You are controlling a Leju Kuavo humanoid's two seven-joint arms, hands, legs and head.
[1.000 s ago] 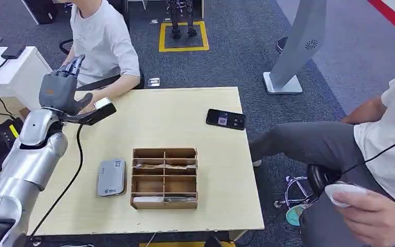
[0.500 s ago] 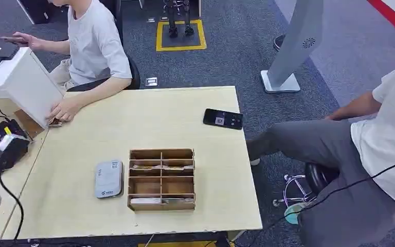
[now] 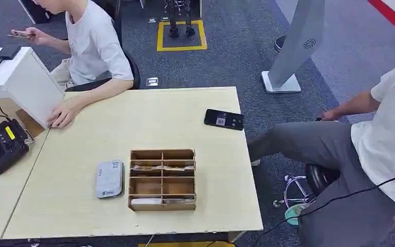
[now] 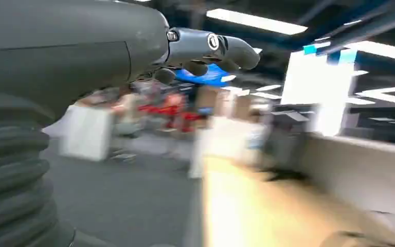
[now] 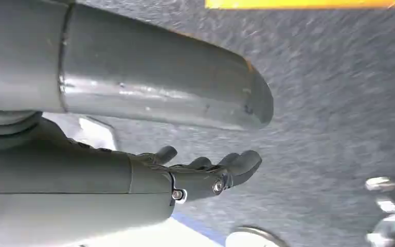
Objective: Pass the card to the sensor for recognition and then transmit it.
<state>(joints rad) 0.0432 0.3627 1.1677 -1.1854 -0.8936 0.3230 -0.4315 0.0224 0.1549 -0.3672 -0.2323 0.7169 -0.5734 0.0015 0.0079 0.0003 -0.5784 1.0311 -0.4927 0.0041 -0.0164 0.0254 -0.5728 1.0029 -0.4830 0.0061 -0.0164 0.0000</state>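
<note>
A wooden divided box (image 3: 162, 154) stands on the light wooden table (image 3: 205, 206), with cards (image 3: 163, 167) lying in its compartments and a white card (image 3: 145, 200) in the front row. Just left of the box lies the grey card sensor (image 3: 109, 178). In the left wrist view my left hand (image 4: 200, 49) holds nothing, its fingers stretched out against a blurred room. My right hand (image 5: 205, 175) hangs over grey carpet, fingers apart and slightly bent, with nothing in it.
A black phone (image 3: 223, 119) lies near the table's far right edge. A black device (image 3: 2, 145) sits on the adjoining table at left. One person (image 3: 90, 46) sits at the far left corner with a hand on the table. Another person (image 3: 370, 154) sits at right.
My left arm, raised over the table's far left corner a second ago, has dropped out of the head view. The person at the far left has lifted a phone.
</note>
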